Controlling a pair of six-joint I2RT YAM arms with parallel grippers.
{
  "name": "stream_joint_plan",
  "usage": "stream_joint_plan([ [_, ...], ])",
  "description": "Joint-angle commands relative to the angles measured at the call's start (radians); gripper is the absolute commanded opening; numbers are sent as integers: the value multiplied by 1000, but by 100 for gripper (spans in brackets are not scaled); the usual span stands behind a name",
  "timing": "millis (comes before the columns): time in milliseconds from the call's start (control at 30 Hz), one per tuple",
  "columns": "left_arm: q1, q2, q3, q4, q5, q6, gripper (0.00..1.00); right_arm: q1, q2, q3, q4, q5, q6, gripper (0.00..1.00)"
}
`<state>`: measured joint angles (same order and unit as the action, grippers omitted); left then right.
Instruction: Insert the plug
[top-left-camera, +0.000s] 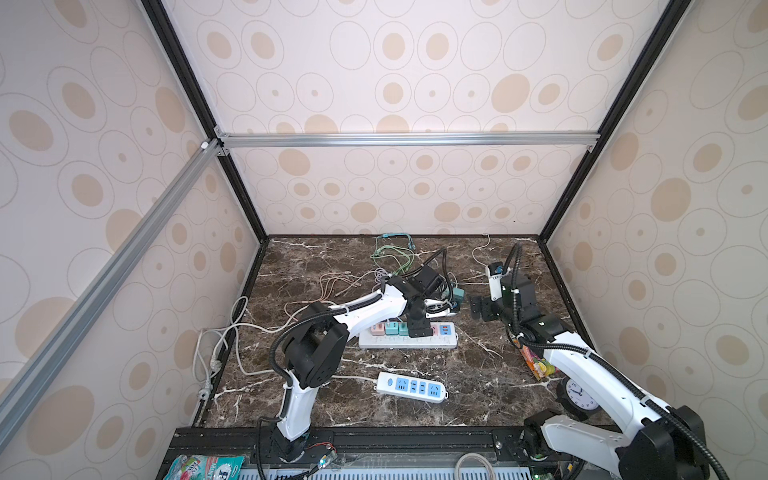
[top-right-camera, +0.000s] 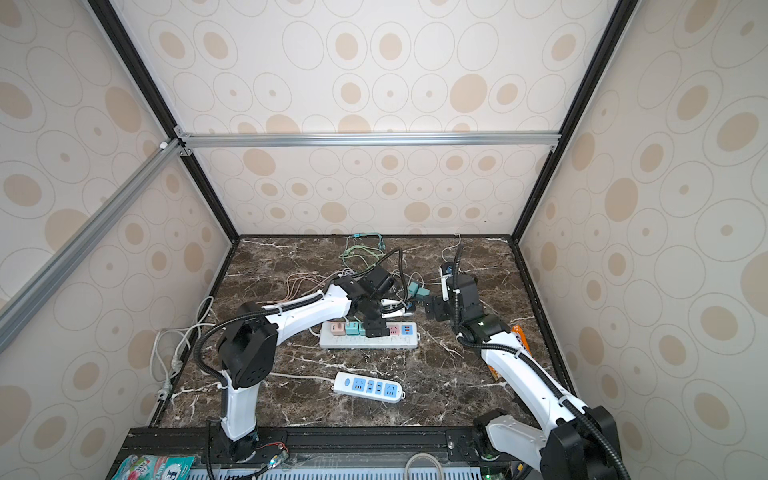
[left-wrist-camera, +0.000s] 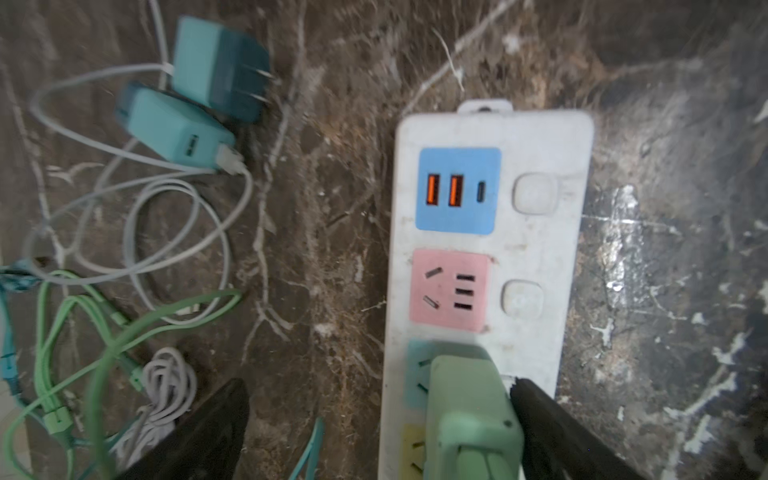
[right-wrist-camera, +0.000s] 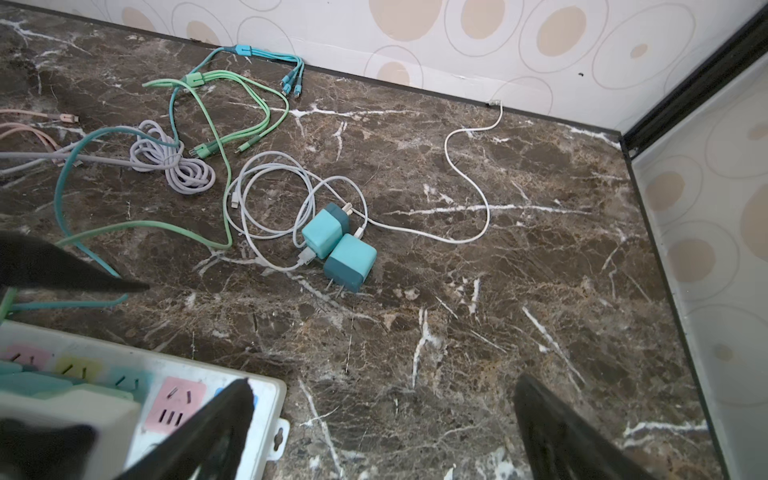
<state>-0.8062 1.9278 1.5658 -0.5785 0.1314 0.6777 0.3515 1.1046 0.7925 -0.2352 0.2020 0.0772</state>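
Left tool (left-wrist-camera: 378, 382): jaws stand apart over the white power strip (left-wrist-camera: 540, 249), holding nothing. The mint-green plug (left-wrist-camera: 469, 399) sits between its fingers (left-wrist-camera: 552, 424), with one fingertip just beside the plug's side and the other well apart over bare bench (left-wrist-camera: 332, 208). The plug stands upright in the strip's teal socket and looks seated, though its pins are hidden.

Beyond the tool's tips along the strip are an empty pink socket (left-wrist-camera: 449, 291) and then the blue USB panel (left-wrist-camera: 457, 189). In a top view this tool (top-left-camera: 419, 330) hangs directly above the strip (top-left-camera: 407, 341).

Right tool (right-wrist-camera: 384, 380): jaws wide apart with bare bench between them, just off the strip's end. Ahead of it and well apart, two teal chargers (right-wrist-camera: 338, 247) lie touching each other among loose cables (right-wrist-camera: 266, 195).
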Motion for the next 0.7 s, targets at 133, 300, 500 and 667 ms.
stream_joint_plan([
  [133, 10, -316, -176, 269, 46, -187, 98, -3, -2, -65, -45, -37, 356, 98],
  [300, 74, -522, -431, 495, -171, -528, 98, -4, 48, -131, 26, -185, 546, 93],
  [500, 116, -737, -682, 491, -334, -1038, 98, -4, 135, -124, -53, -329, 547, 81],
  [667, 189, -928, -836, 377, -330, -1342, 98, -2, 167, -131, -118, -451, 444, 67],
])
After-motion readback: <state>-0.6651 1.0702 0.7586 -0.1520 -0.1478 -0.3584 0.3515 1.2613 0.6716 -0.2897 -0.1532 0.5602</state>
